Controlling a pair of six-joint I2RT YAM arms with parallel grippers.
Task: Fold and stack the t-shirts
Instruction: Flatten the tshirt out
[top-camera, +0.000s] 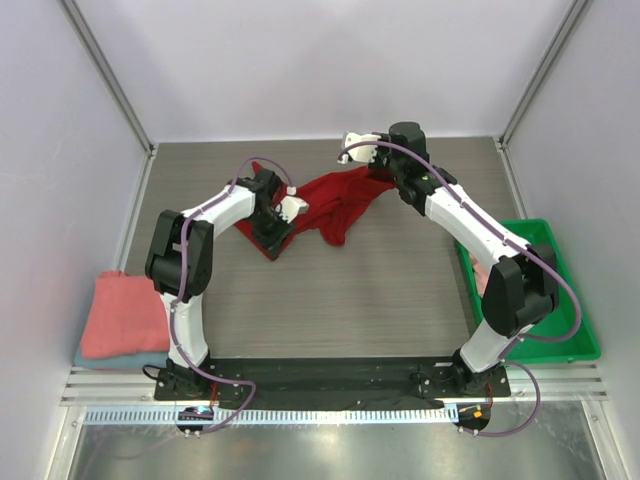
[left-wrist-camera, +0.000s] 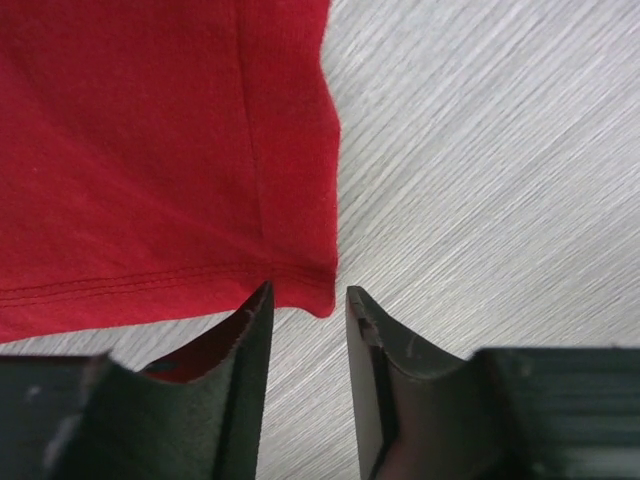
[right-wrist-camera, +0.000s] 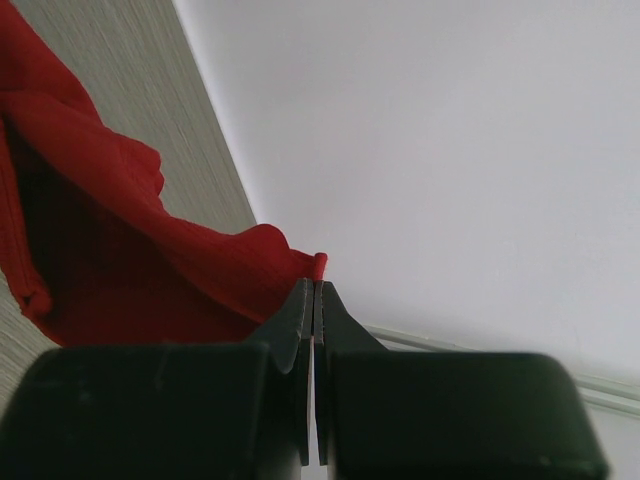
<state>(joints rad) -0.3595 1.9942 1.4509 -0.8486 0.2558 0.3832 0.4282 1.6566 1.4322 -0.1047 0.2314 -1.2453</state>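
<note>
A deep red t-shirt (top-camera: 335, 205) lies crumpled on the table at the back middle. My right gripper (right-wrist-camera: 316, 283) is shut on a fold of the red t-shirt (right-wrist-camera: 150, 270) and holds that edge up off the table near the back wall. My left gripper (left-wrist-camera: 308, 295) stands low over the shirt's near left corner, jaws apart with a narrow gap. The hemmed corner (left-wrist-camera: 318, 292) lies right at the fingertips and is not pinched. At the left table edge a folded salmon-pink t-shirt (top-camera: 122, 312) rests on a pale blue-grey one (top-camera: 105, 358).
A bright green tray (top-camera: 570, 335) sits at the right edge beside the right arm, with some pink cloth (top-camera: 481, 275) in it. Grey walls close in the table at the back and both sides. Bare wood-grain table (top-camera: 350, 300) lies in front of the red shirt.
</note>
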